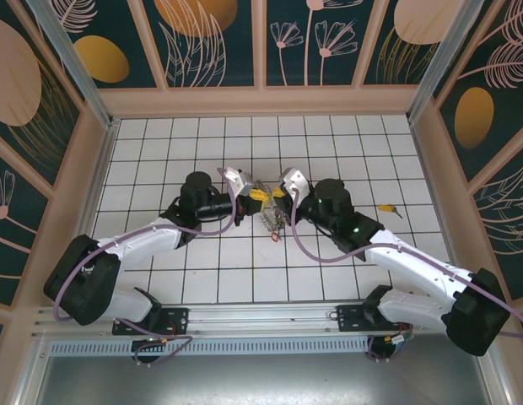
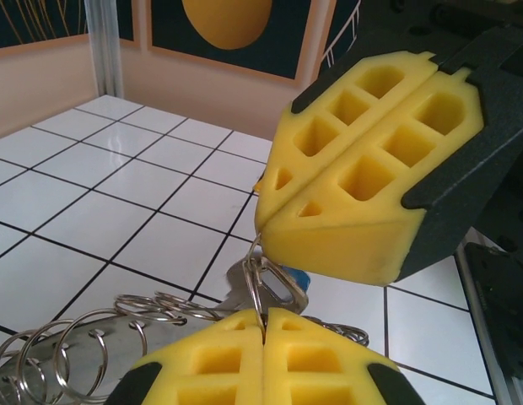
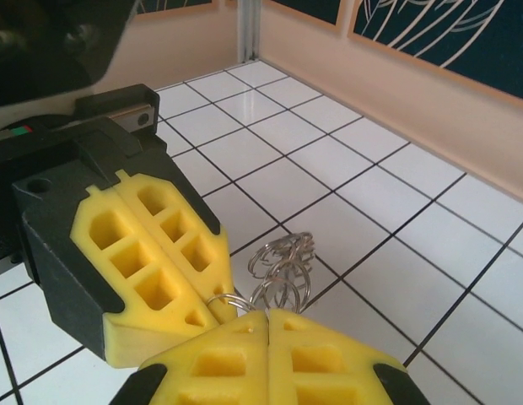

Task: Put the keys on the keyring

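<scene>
Metal keyring (image 2: pixel 262 291) wire sits low at mid-frame, pinched from below by your left tool (image 2: pixel 263 337) and from above by your right tool (image 2: pixel 266 221), both clamped tight on it well above the table (image 2: pixel 118 211), so hold both grips firm and twist slowly to part the coil.

Tiled table (image 1: pixel 245 270) (white); yellow-tagged key (image 1: pixel 385 208)

light: bright, even, overhead | shadows: faint, soft-edged | glare: mild sheen on white tiles (image 2: pixel 101 160) | focus: top view sharp; wrist views' backgrounds slightly soft
</scene>
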Robot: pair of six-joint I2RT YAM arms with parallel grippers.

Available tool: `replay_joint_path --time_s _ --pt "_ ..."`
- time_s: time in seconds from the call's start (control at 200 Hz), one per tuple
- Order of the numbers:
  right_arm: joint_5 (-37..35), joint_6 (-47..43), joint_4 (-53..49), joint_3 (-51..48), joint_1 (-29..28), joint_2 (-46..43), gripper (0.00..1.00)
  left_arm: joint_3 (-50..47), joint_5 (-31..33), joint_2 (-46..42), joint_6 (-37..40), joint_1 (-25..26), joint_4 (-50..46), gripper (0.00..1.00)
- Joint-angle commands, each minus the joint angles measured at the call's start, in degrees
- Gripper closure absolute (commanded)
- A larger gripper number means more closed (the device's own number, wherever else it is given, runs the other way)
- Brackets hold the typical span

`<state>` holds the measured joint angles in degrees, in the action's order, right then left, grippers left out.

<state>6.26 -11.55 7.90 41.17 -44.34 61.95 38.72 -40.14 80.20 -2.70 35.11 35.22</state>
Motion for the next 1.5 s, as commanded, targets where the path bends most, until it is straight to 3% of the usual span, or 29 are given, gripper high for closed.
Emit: replay_joint_path --time_s 0.0,0.24,0.495,1.096,1.216,1.396,1.496 --pt "-2.04 3.38 -2.02 1.39 1.24 0.26 1.0 -0.57 -1.2 -2.15 -0.45 0.4 7.05 1.0" --pt "1.48 6.37 -1.83 0.25 3.59 -0.08 1.0 -1.04 -1.28 -1.9 -0.42 0.41 7.84 1.0" --pt "5.46 6.28 -0.96 -0.61 4.97 -1.15 0.93 -0.84 -2.11 -1.08 -0.33 0.41 7.81 1.0" --pt "6.1 4.47 -4.34 0.25 6.53 -2.91 0.84 0.49 -3.23 -0.75 0.94 0.48 5.88 1.0" --pt "6.83 0.73 -3.41 -0.67 6.63 -5.73 0.8 0.91 -4.27 -0.93 2.17 0.41 4.2 1.0" --pt "19.34 -12.51 -0.43 -4.73 6.63 -10.56 0.77 2.6 -6.8 -0.72 5.41 0.44 -0.56 1.0" --pt "21.27 -18.09 -2.27 -4.01 6.63 -9.68 0.75 3.79 -8.44 -0.3 6.77 0.44 -2.91 1.0"
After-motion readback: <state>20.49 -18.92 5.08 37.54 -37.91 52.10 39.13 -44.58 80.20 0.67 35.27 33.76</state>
